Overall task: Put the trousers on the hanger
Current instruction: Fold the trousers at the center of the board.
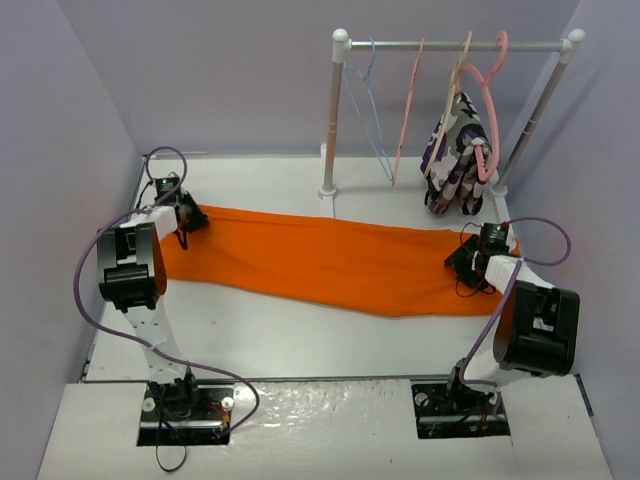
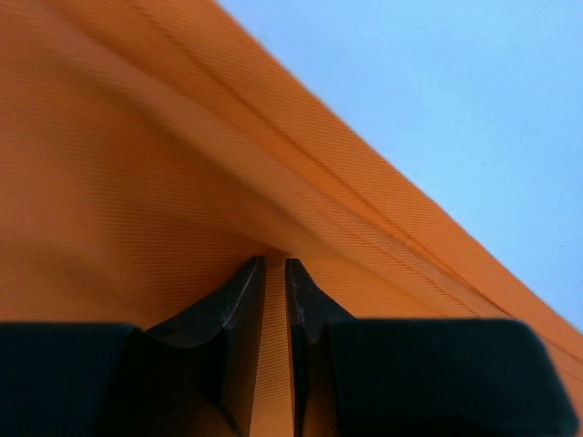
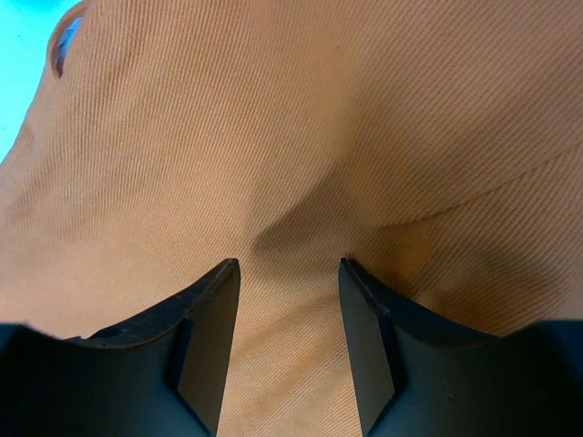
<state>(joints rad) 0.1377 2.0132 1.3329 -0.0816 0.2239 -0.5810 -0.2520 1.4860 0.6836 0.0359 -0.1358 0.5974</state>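
The white table (image 1: pixel 300 340) is the biggest thing I see, and the trousers (image 1: pixel 320 262) lie flat on it, stretched long from the left side to the right side. I think they are pulled out long like that so they make one neat strip that can go over a hanger bar.

At the back stands the rack (image 1: pixel 450 45). The hanger (image 1: pixel 372 120) hangs near the left end of the rail, well apart from the trousers, so nothing is on it yet.

My left gripper (image 2: pixel 271 261) sits at the left end of the trousers. Its fingers are pressed almost together and pinch a fold of orange cloth, so that end cannot slip.

My right gripper (image 3: pixel 290 264) is at the other end. Its fingers are spread apart on top of the cloth, with a soft bump of cloth in front of them. I see no pinch there.
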